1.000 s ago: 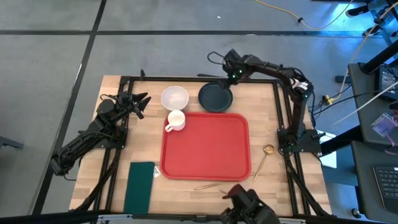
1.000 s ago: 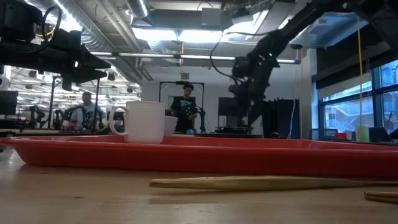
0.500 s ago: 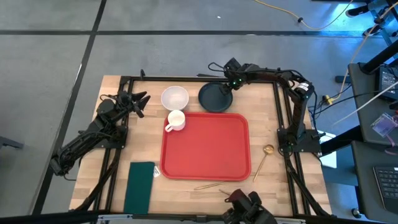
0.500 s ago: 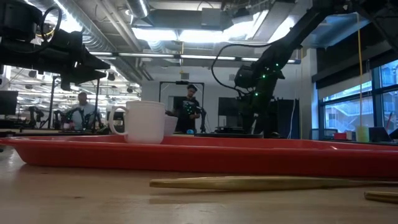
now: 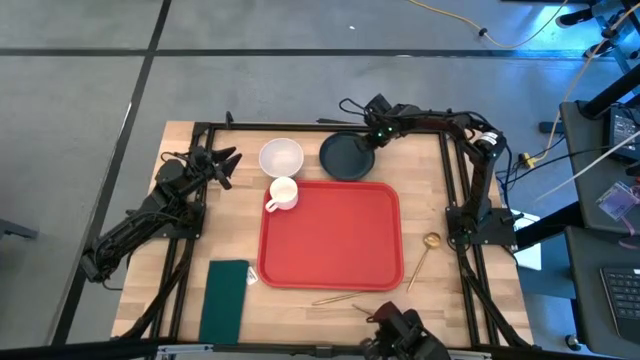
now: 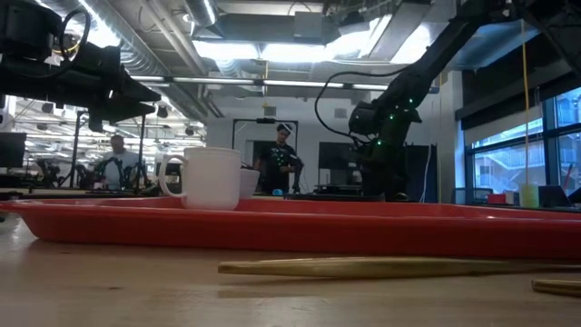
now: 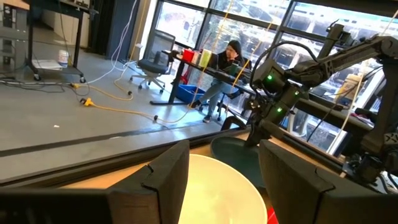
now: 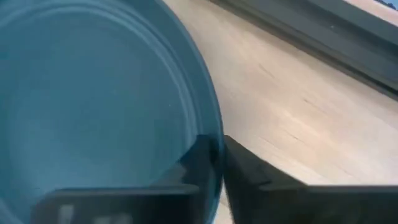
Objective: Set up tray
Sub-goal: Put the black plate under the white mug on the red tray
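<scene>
The red tray [image 5: 330,240] lies flat in the middle of the table. A white mug [image 5: 283,193] stands at its far-left corner. Beyond the tray, a white bowl [image 5: 281,157] and a dark teal plate [image 5: 344,158] sit on the wood. My right gripper [image 5: 371,139] is down at the plate's far-right edge, shut on the plate [image 8: 93,93]. My left gripper [image 5: 226,163] hovers open to the left of the bowl [image 7: 214,193], its fingers clear of it. My right gripper pinches the plate's raised rim [image 8: 214,134] at its far-right side. One finger [image 8: 196,165] is inside the plate and the other finger [image 8: 252,177] is outside it. The fingers come down from above and from the far right. The plate looks flat on the table.
A dark green napkin [image 5: 225,300] lies at the near left. A gold spoon [image 5: 427,250] lies right of the tray, and a gold knife lies along the tray's near edge. The dark frame rails [image 5: 455,180] border the work area. People show in the room behind.
My right gripper has come down and slightly toward the near edge, onto the plate's far-right rim. The plate, the tray and my left arm have stayed where they were.
</scene>
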Available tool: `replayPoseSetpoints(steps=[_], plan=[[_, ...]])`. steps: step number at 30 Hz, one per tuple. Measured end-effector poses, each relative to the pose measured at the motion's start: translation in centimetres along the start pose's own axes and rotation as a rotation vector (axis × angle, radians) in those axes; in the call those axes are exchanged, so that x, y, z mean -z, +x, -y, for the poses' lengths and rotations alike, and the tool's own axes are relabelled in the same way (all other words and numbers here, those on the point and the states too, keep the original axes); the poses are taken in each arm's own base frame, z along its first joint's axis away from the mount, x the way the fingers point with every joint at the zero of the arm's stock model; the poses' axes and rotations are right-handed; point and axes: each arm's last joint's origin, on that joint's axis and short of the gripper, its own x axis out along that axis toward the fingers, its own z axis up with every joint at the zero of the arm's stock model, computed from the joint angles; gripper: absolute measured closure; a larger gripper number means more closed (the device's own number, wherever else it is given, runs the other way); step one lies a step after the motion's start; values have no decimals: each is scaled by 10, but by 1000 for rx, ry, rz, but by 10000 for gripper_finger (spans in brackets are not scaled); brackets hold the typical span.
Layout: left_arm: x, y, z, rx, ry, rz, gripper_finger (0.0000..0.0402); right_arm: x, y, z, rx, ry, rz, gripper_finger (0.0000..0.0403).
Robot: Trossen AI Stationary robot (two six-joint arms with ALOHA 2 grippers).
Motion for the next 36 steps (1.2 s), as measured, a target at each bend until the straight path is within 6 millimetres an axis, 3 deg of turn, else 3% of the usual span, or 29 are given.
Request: replayPoseSetpoints(steps=[5,9,11,14,18,20,24,28,31,36], plan=[[0,0,0,0,7,1,215,-6,-2,3,-33,87,38,394],[-1,0,0,3,9,11,215,-20,-26,-3,-140,70,101,398],[-1,0,0,3,9,12,215,-25,-50,-15,-155,2,136,399],[-1,0,0,2,9,15,215,-17,-82,-41,-108,-120,80,400],[-1,0,0,2,11,15,215,9,-122,-83,-132,-251,3,401],[-1,0,0,3,11,15,215,29,-132,-105,-150,-287,-38,401],[-1,0,0,3,11,15,215,65,-131,-147,-187,-335,-90,401],[-1,0,0,3,11,14,215,96,-112,-182,-254,-348,-74,401],[-1,0,0,4,11,14,215,118,-100,-202,-272,-342,-73,402],[-1,0,1,15,11,3,215,142,-74,-217,-245,-297,-75,402]])
